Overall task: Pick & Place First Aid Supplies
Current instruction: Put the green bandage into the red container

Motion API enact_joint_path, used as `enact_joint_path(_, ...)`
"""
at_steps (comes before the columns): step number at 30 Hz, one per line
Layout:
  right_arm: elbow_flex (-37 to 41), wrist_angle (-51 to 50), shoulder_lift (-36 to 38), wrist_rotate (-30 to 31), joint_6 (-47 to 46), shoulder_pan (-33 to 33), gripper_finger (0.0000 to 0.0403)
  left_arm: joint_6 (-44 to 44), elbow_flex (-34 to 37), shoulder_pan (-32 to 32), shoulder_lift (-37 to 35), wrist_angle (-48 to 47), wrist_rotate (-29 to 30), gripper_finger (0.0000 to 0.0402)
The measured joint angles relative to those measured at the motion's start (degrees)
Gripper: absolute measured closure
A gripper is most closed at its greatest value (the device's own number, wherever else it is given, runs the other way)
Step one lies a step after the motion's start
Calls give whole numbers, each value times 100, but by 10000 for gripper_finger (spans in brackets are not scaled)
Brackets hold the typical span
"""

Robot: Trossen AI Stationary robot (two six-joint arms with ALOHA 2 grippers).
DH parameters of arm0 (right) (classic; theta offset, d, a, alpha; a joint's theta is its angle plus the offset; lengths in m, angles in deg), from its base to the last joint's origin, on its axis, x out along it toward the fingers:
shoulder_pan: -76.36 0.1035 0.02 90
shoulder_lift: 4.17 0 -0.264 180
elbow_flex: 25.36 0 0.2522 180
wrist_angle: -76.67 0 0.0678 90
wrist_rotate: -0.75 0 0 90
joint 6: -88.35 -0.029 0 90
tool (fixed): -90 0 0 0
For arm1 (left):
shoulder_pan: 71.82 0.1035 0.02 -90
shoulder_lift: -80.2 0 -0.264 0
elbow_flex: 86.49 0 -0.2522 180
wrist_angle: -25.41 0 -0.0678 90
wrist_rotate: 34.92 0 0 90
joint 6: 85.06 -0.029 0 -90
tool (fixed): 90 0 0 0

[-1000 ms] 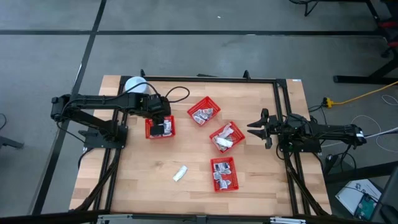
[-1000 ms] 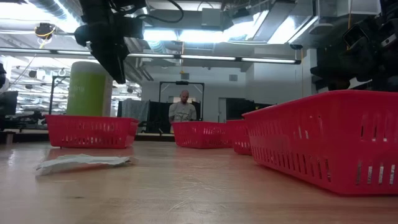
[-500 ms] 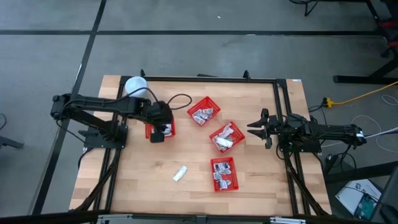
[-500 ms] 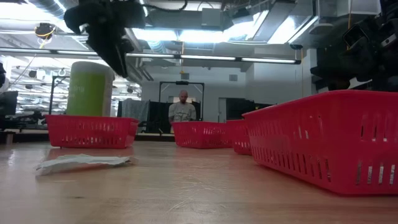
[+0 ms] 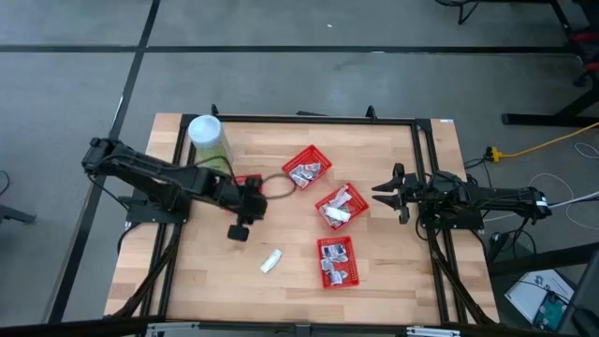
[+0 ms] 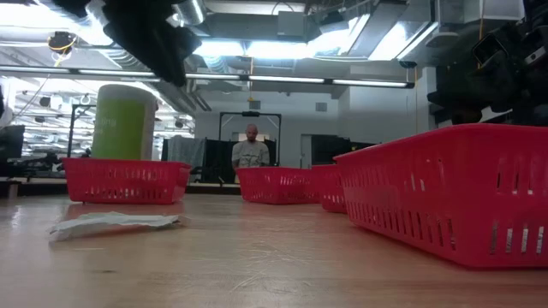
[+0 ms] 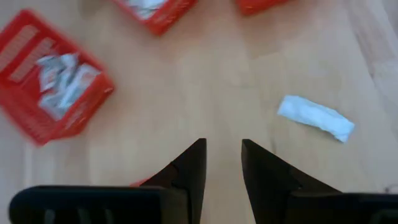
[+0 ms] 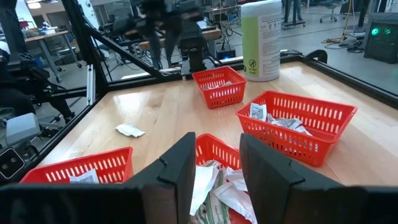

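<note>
One packet is lying loose on the wood, and the left gripper [image 5: 240, 229] is hovering up and left of it in the high view, fingers [image 7: 193, 163] parted with nothing between them. That stray white packet [image 5: 271, 261] is sitting lower centre, apart from the red baskets [image 5: 336, 261]. I'm reading this as the approach to a pick: next, lining up over the packet and dropping low. The right gripper [image 5: 386, 194] is waiting at mid-right, open too.

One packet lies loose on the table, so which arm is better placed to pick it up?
Left. Its open end effector hangs close to the loose packet, while the right end effector waits beyond the baskets.
</note>
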Motion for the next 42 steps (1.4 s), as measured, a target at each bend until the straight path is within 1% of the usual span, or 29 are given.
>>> enact_joint_path(5,0,1,2,0,0,-1,276,-202,-1,-458,537,391,-2,308)
enact_joint_path(9,0,0,0,2,-7,0,276,-298,-2,-700,1092,647,-2,306)
enact_joint_path(13,0,0,0,1,-4,-1,276,-344,-2,-807,1685,1018,-33,310)
enact_joint_path(18,0,2,2,1,-3,0,276,-656,-2,-878,2340,1663,-76,311)
enact_joint_path(23,0,1,0,0,-3,0,276,-849,-2,-876,2782,2079,-657,310)
enact_joint_path(27,0,0,2,0,0,0,276,-887,0,-827,2917,2202,-1053,309)
enact_joint_path(32,0,0,2,2,2,0,276,-1098,0,-788,3075,2420,-1204,313)
enact_joint_path(36,0,2,0,2,0,0,276,-1202,-20,-756,3331,2814,-1739,313)
enact_joint_path(42,0,1,2,2,2,-2,276,-1112,-33,-577,3708,3282,-2616,315)
